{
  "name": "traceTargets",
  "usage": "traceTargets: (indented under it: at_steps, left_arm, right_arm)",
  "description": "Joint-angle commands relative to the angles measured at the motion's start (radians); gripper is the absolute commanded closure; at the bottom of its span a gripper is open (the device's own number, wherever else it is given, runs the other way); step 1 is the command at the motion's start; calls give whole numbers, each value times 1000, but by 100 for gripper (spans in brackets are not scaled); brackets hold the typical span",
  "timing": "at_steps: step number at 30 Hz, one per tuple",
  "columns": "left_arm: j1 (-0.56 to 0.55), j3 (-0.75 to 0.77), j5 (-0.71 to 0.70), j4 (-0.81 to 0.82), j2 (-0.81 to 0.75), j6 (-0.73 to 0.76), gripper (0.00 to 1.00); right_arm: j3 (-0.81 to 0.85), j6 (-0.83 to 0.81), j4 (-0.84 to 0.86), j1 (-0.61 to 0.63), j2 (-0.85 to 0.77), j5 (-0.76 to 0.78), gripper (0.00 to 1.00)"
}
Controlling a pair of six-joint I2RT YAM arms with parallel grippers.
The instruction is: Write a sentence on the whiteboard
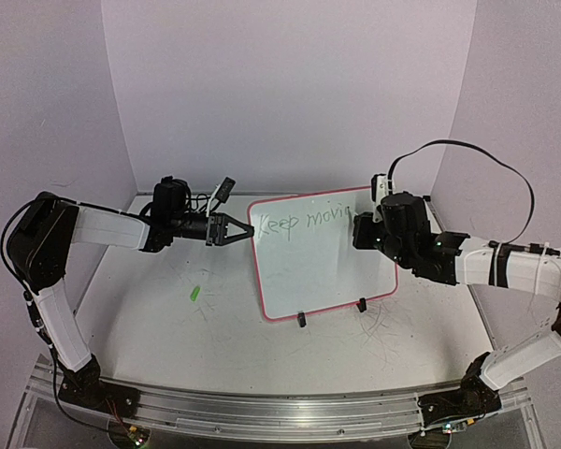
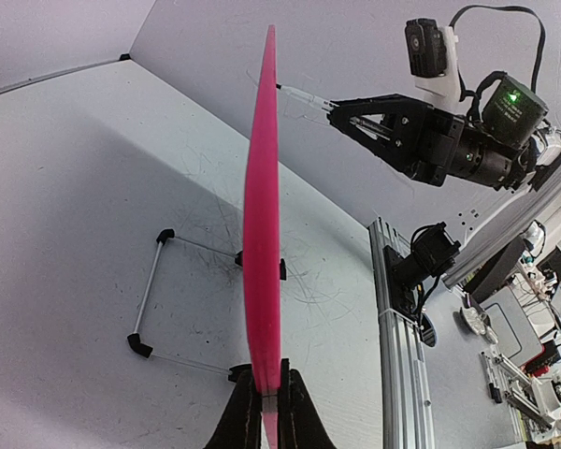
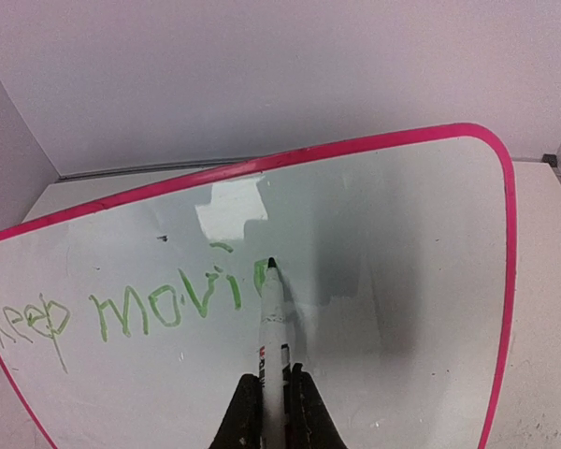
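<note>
"Lilac walls (image 1: 290,94) on three sides and a scuffed white table (image 1: 168,327). Where's the whiteboard (image 1: 327,257)?"

"Mid-table between the two arms, propped upright on its two black feet (image 1: 302,319). The left wrist view also shows a thin wire stand (image 2: 150,299) behind it."

"And the sentence (image 3: 122,313)?"

"Only part of it is there. Green script along the top reads 'Keep movi', slanting upward. The marker (image 3: 273,327) tip touches the glossy face just after the 'i', so by my reckoning the second word is unfinished and everything after it is not yet written."

"Who holds what?"

"The left gripper (image 2: 266,388) has its fingers pressed together on the pink frame at the board's left edge — seen edge-on, the rim sits squarely between them. The right gripper (image 3: 271,402) pinches the marker low on its barrel, with the nib pointing away at the board."

"How will the board handle?"

"It looks thin, light and stiff, with a slick face. On such small feet I'd expect it to tip or skate back under pen pressure. The frame is the place to grip it — it gives firm purchase and leaves the writing area alone, and bracing that edge should steady each stroke. The marker is slim and smooth, so a firm pinch and light contact seem wise, or the nib may skid."
</note>
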Motion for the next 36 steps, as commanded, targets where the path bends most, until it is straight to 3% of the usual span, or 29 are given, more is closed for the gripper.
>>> traceTargets:
  at_steps: [1,26,36]
  left_arm:
    - [4,34,1,-23,-23,34,100]
    - [5,36,3,-25,-16,34,100]
    - [4,34,2,-25,-24,35,100]
  right_arm:
    - [-14,21,-17,-6,-23,18,100]
    - [-24,-12,-31,-8,-101,12,100]
    - [-13,-19,-11,-41,-60,-4,100]
